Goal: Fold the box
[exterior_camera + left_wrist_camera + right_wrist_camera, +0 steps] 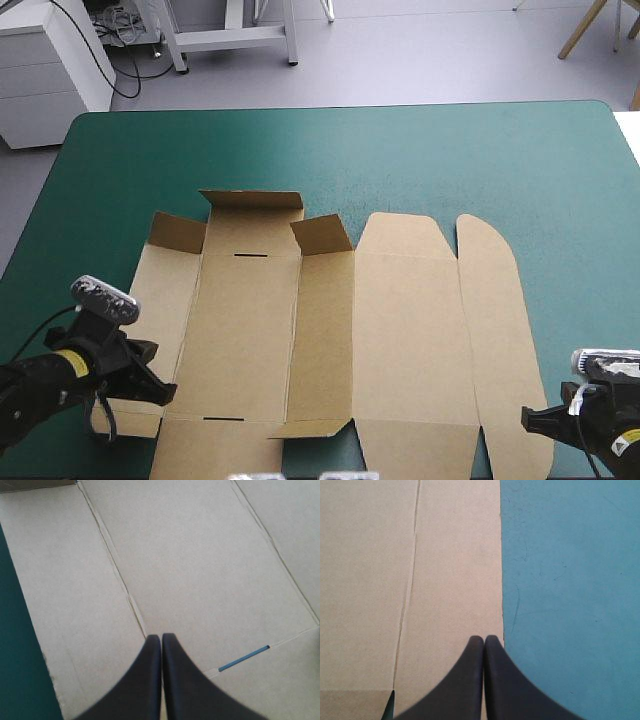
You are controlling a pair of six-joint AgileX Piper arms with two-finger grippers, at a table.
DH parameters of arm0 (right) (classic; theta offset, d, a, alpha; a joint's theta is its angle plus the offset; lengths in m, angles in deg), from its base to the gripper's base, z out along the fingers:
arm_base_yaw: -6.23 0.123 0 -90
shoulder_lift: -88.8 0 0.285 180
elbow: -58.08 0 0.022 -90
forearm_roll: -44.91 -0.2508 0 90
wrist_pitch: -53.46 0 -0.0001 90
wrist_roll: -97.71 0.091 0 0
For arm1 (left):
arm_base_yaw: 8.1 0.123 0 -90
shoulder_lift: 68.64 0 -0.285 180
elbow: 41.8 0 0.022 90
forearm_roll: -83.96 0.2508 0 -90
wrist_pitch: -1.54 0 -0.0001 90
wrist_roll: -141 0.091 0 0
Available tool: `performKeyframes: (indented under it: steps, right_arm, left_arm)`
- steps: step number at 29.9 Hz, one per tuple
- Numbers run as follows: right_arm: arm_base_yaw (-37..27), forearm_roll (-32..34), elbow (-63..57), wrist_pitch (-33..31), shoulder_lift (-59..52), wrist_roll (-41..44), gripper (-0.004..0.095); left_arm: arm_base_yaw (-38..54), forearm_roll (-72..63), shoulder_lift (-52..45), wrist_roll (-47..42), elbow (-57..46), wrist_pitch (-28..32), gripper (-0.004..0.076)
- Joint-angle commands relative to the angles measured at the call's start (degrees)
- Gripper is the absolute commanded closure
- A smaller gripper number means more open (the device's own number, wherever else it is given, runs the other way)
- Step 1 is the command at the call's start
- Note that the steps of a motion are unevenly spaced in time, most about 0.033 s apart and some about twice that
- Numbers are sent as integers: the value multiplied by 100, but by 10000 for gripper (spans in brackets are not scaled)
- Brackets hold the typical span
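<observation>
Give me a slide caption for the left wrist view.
Left end effector, fingers shut, over the flat panels of the brown box, beside a crease.

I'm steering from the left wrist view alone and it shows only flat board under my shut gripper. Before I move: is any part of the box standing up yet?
Observer: Yes. The high view shows the box mostly flat, but small flaps on its left half are raised.
Operator: Where is the other gripper?
Observer: The right gripper is over the box's right edge, close to its near right corner.
Operator: Open or shut?
Observer: Shut, above the box's flat outermost panel.
</observation>
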Motion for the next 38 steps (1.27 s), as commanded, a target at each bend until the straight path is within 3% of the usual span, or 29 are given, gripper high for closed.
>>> performKeyframes:
  steps: [1,13,22,29,33,38]
  right_arm:
    - [-42,-64,125,396,62,-72,927]
    - [-42,-64,105,536,62,-72,927]
    - [-42,-226,-38,795,62,-98,927]
    - [-42,-316,-104,897,62,-186,927]
    - [-42,-316,-104,897,62,-186,927]
    - [-42,-316,-104,897,62,-186,927]
  left_arm:
    - [-13,-211,586,20,505,182,734]
    - [428,-149,2457,371,1800,168,732]
    - [2076,-587,3312,736,2887,-105,733]
    - [3964,-1030,3453,861,2924,-448,732]
    - [5107,-1687,3466,1722,2914,-1049,733]
    - [5780,-1605,3319,1875,2479,-1035,733]
